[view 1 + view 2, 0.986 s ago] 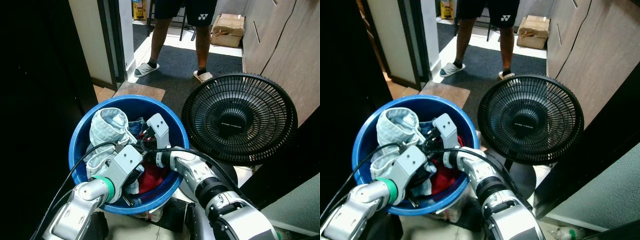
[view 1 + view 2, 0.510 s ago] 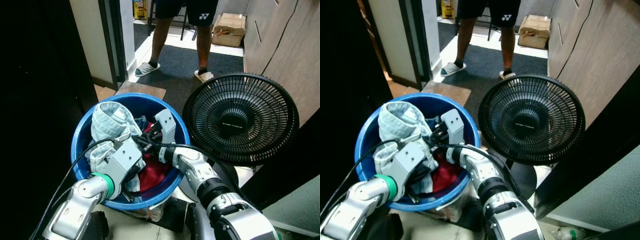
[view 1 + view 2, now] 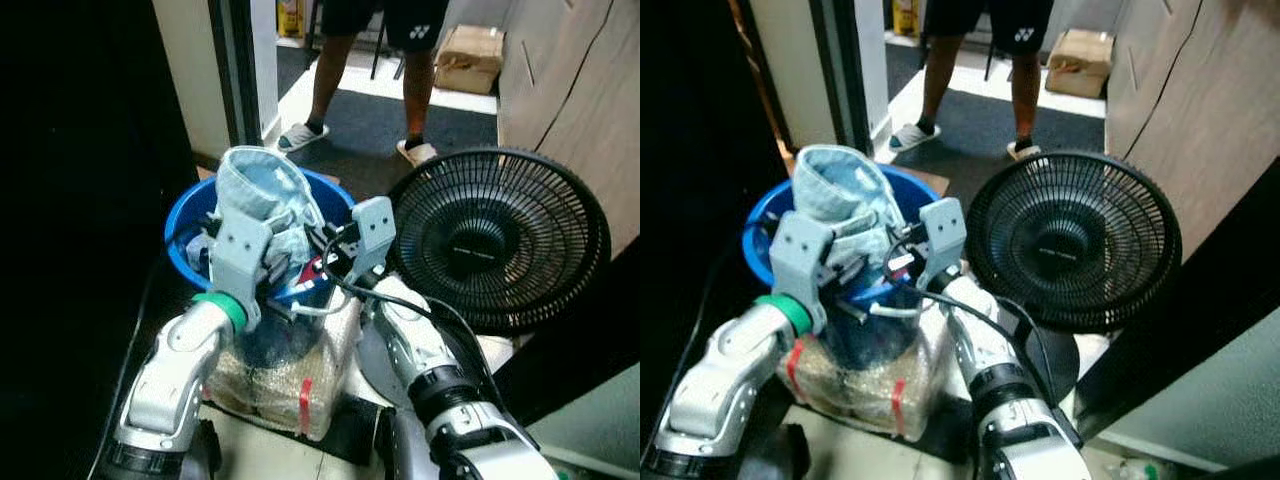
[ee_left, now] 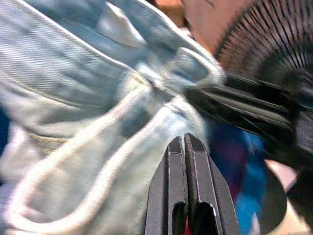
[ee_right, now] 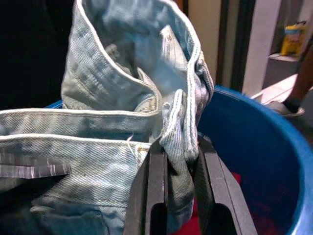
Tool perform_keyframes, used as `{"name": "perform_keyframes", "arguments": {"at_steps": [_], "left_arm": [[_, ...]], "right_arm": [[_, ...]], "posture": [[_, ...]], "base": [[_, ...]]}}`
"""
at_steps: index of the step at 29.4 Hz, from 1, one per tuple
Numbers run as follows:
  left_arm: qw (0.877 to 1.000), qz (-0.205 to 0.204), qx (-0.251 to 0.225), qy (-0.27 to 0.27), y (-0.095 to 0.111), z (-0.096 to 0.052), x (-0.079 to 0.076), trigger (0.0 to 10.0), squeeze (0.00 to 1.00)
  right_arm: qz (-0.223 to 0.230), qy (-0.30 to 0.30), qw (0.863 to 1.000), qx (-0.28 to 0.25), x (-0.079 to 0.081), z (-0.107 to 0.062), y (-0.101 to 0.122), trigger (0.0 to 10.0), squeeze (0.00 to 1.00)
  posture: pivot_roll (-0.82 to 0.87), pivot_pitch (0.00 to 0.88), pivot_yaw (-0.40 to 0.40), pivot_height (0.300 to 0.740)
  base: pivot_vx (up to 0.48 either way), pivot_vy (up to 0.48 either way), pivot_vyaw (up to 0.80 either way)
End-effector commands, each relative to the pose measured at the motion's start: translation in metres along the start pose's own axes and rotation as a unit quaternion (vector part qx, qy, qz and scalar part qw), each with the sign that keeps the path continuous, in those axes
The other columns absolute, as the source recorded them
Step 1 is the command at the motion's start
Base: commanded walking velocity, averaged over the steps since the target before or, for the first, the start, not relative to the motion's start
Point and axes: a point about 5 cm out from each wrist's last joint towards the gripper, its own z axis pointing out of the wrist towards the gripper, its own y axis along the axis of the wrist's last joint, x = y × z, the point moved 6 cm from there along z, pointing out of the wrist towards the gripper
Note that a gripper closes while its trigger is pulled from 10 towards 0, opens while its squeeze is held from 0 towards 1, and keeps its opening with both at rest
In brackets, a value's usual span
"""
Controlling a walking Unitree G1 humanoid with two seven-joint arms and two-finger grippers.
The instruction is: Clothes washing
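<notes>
My right gripper (image 5: 176, 161) clamped on fold of jeans (image 5: 112, 122), seam pinched between fingers, just above bucket (image 5: 254, 147) rim.
My left gripper (image 4: 186, 147) fingers pressed together, tips against denim; grip on cloth unclear.
Jeans stand up out of bucket, long axis upright, bulk above both grippers, waist opening topmost.
Right gripper nearer fan (image 3: 500, 235) side of bucket; left on opposite side.
Next, I judge: lift straight up, clear of rim.
Beyond bucket, person's legs (image 3: 330, 70).
</notes>
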Motion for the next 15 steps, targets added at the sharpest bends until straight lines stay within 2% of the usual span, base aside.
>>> {"name": "perform_keyframes", "arguments": {"at_steps": [1, 2, 4, 5, 7, 11, 12, 13, 14, 15], "left_arm": [[1.000, -0.014, -0.022, 0.005, 0.015, 0.002, 0.001, 10.0, 0.00], [1.000, -0.014, -0.022, 0.005, 0.015, 0.002, 0.001, 10.0, 0.00], [0.998, -0.028, -0.056, -0.013, 0.037, 0.004, -0.007, 10.0, 0.00], [0.998, -0.028, -0.056, -0.013, 0.037, 0.004, -0.007, 10.0, 0.00], [0.996, -0.037, -0.076, -0.031, 0.050, 0.005, -0.015, 10.0, 0.00], [0.994, -0.050, -0.093, -0.032, 0.063, 0.008, -0.018, 10.0, 0.00], [0.993, -0.056, -0.102, -0.028, 0.070, 0.009, -0.018, 10.0, 0.00], [0.993, -0.056, -0.102, -0.028, 0.070, 0.009, -0.018, 10.0, 0.00], [0.992, -0.060, -0.106, -0.024, 0.074, 0.011, -0.017, 10.0, 0.00], [0.992, -0.060, -0.106, -0.024, 0.074, 0.011, -0.017, 10.0, 0.00]], "right_arm": [[0.000, -0.011, 1.000, -0.023, -0.004, -0.002, 0.011, 10.0, 1.00], [0.000, -0.011, 1.000, -0.023, -0.004, -0.002, 0.011, 10.0, 1.00], [-0.008, -0.040, 0.998, -0.042, -0.016, -0.006, 0.021, 10.0, 1.00], [-0.008, -0.040, 0.998, -0.042, -0.016, -0.006, 0.021, 10.0, 1.00], [-0.012, -0.067, 0.996, -0.059, -0.028, -0.010, 0.030, 10.0, 1.00], [-0.029, -0.096, 0.992, -0.078, -0.038, -0.016, 0.043, 10.0, 1.00], [-0.038, -0.106, 0.990, -0.088, -0.041, -0.019, 0.050, 10.0, 0.50], [-0.038, -0.106, 0.990, -0.088, -0.041, -0.019, 0.050, 10.0, 0.50], [-0.046, -0.116, 0.988, -0.097, -0.045, -0.023, 0.056, 10.0, 0.00], [-0.046, -0.116, 0.988, -0.097, -0.045, -0.023, 0.056, 10.0, 0.00]], "posture": [[0.12, 0.071, 0.016, 0.471], [0.12, 0.071, 0.016, 0.471], [0.11, 0.068, 0.023, 0.471], [0.11, 0.068, 0.023, 0.471], [0.11, 0.068, 0.024, 0.471], [0.11, 0.066, 0.022, 0.471], [0.11, 0.066, 0.022, 0.471], [0.11, 0.066, 0.022, 0.471], [0.10, 0.064, 0.023, 0.471], [0.10, 0.064, 0.023, 0.471]], "base": [[0.000, 0.000, 0.00], [0.000, 0.000, 0.00], [0.000, 0.000, 0.00], [0.000, 0.000, 0.00], [0.000, 0.000, 0.00], [0.000, 0.000, 0.00], [0.000, 0.000, 0.00], [0.000, 0.000, 0.00], [0.000, 0.000, 0.00], [0.000, 0.000, 0.00]]}}
